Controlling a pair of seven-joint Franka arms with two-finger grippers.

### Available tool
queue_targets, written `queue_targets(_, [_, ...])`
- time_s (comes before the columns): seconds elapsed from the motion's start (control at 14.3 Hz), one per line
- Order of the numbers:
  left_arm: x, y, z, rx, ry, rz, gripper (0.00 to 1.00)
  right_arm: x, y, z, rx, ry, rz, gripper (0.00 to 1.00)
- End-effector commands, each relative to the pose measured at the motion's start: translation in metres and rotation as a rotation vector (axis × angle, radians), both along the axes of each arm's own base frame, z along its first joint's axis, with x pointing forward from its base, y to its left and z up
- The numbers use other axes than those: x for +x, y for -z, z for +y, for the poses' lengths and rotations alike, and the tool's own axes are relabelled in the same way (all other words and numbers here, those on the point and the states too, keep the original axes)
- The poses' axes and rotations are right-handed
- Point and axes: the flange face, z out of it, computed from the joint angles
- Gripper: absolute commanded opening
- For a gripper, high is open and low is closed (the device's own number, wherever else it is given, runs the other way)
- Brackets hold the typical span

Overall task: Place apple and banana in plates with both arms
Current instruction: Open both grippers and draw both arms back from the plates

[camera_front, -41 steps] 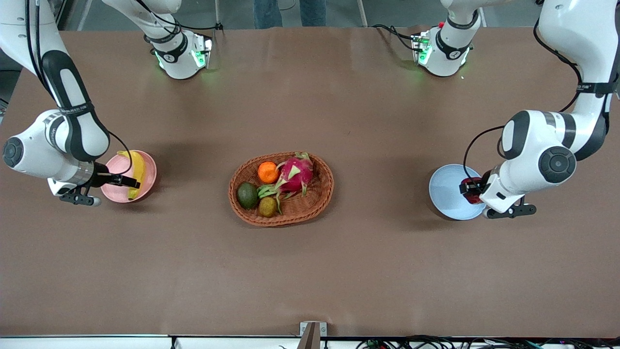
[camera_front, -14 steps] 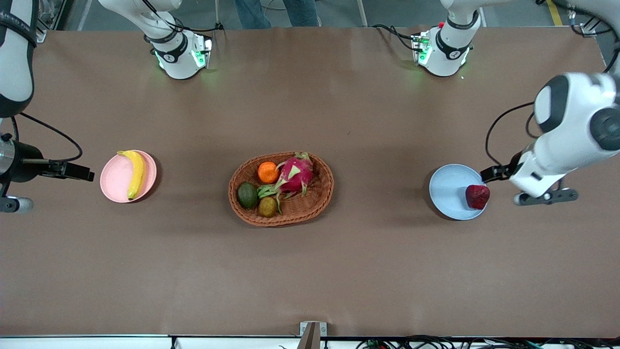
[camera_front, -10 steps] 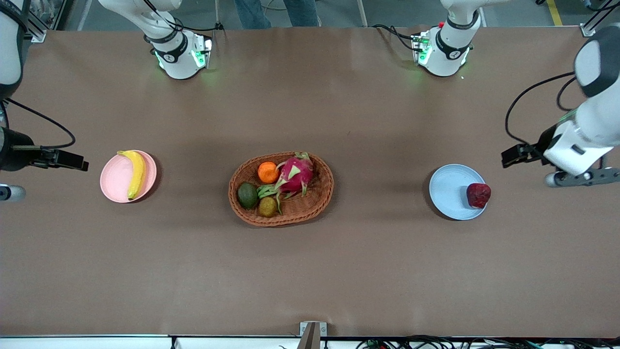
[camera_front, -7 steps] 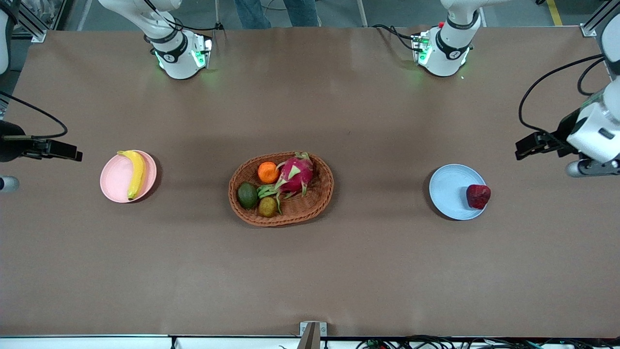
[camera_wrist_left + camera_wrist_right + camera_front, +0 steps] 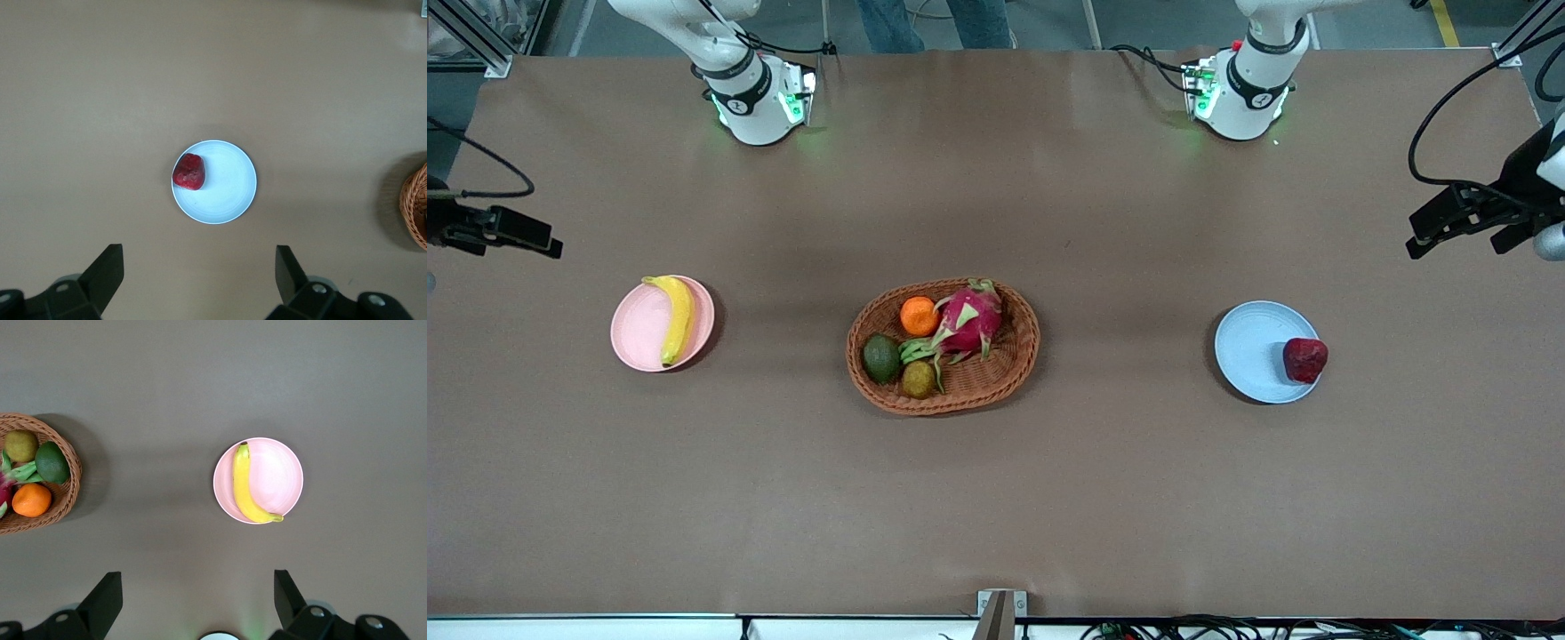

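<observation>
1. Banana (image 5: 675, 317) now lies released in the pink plate (image 5: 636, 329) and the apple (image 5: 1304, 359) in the blue plate (image 5: 1252, 351), so the task looks done.
2. Both grippers have withdrawn: right gripper (image 5: 532, 238) and left gripper (image 5: 1436, 227) hang high over their table ends, fingers spread, empty.

A: The banana (image 5: 676, 316) is bright yellow on a pale pink plate (image 5: 636, 333); the apple (image 5: 1305, 359) is mottled dark red on a light blue plate (image 5: 1249, 351).

B: And the wicker basket (image 5: 1009, 369) is brown on a brown table (image 5: 996, 498).
</observation>
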Motion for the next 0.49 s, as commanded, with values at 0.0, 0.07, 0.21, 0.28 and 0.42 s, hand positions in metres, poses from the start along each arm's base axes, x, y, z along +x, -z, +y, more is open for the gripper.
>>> queue_targets(0.0, [-0.004,0.003,0.002,-0.015,0.024,0.023,1.00,-0.029,-0.005,0.002,-0.017,-0.022,-0.029,1.00])
queue_targets(0.07, [-0.006,0.007,0.002,-0.022,0.028,0.046,1.00,-0.031,-0.009,0.003,-0.019,-0.024,-0.035,1.00])
queue_targets(0.21, [-0.007,0.014,0.005,-0.023,0.051,0.068,1.00,-0.033,-0.014,0.004,-0.019,-0.027,-0.037,1.00])
queue_targets(0.28, [-0.007,0.017,0.005,-0.030,0.070,0.075,1.00,-0.037,-0.021,0.003,-0.019,-0.024,-0.045,1.00])
queue_targets(0.42, [-0.007,0.014,0.009,-0.031,0.072,0.072,1.00,-0.044,-0.032,-0.001,-0.021,-0.019,-0.066,1.00])
